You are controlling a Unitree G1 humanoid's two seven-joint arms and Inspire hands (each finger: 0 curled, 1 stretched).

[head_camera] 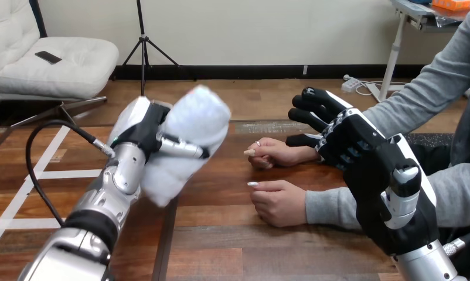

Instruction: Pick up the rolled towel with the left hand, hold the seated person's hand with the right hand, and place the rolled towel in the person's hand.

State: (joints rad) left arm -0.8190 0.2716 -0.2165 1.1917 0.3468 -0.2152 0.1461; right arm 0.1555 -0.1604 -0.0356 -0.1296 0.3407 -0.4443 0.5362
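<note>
Right hand (350,140), fingers spread and loose, hangs well above the person's farther hand (275,153) at its wrist without gripping, while to its left the left hand (142,132) clutches the rolled towel (188,140) clear of the desk (221,246); closing that hold seems the next step.

My left hand (140,133) is up at the left, above the desk (221,249), with the rolled towel (188,140) gripped in it on the side toward the person. To the right of the towel, on the desk, lie the person's farther hand (275,153) and the person's nearer hand (281,203), just beside each other. My right hand (351,140) is at the right, over the farther hand's wrist.
</note>
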